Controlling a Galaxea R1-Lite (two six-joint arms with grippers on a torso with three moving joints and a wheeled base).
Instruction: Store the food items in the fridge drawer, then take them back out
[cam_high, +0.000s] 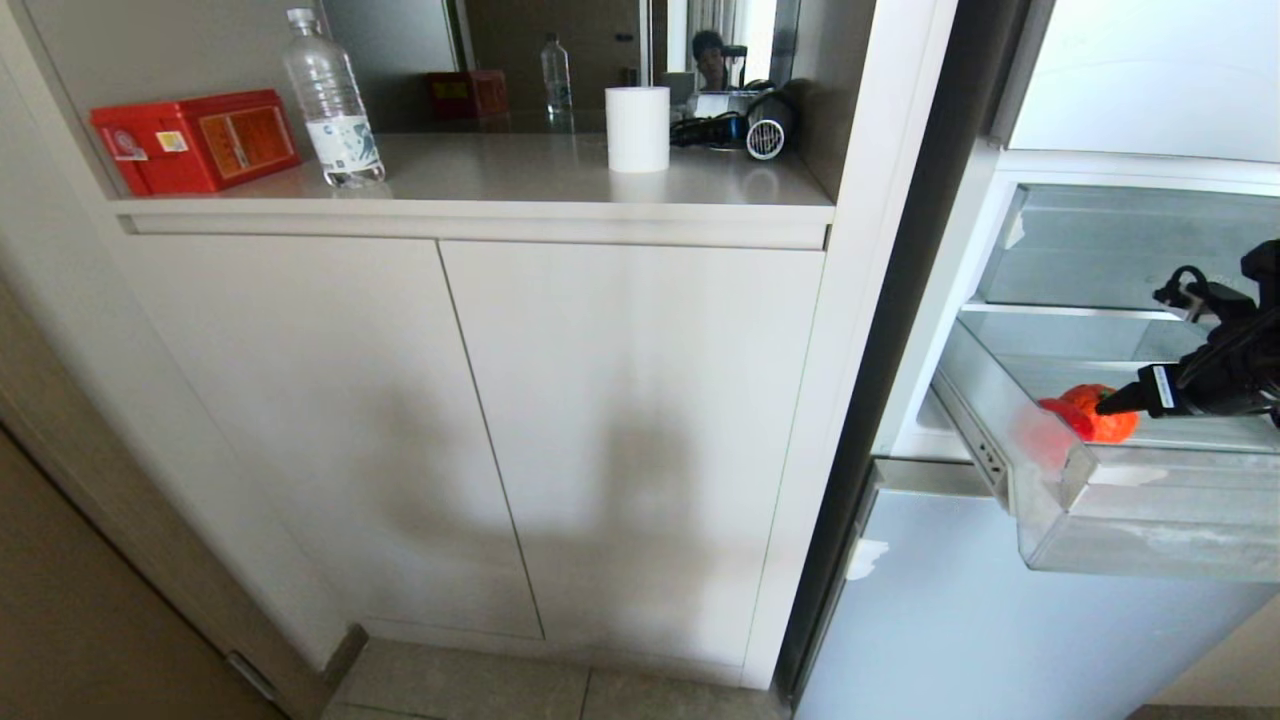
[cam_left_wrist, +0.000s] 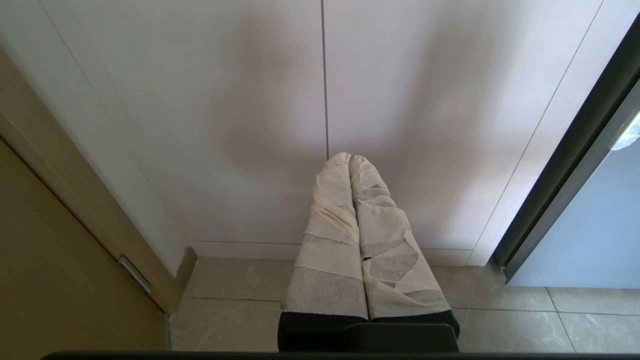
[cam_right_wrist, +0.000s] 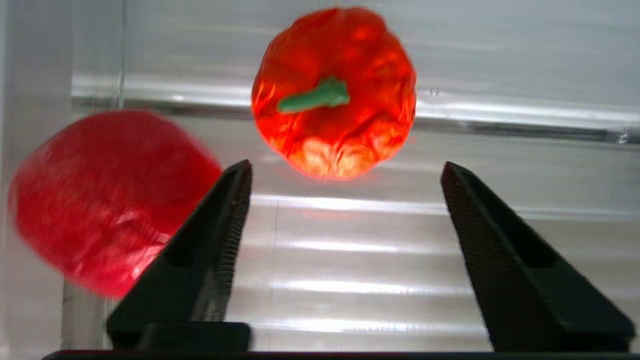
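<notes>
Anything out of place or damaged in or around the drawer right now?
Nothing looks damaged or spilled. Two red food items lie in the pulled-out fridge drawer, clear of the open right hand. Only oddities: white tape scraps on the drawer lip and the wrapped fingers of the parked left hand.

The head camera looks forward and down at the cabinet doors (cam_high: 480, 430), with the open fridge drawer (cam_high: 1130, 500) at its right edge. The right wrist camera sits close behind the right pincer (cam_right_wrist: 345, 170), facing into that same drawer. The left wrist camera looks past the left pincer (cam_left_wrist: 350, 159) at the same cabinet doors.
</notes>
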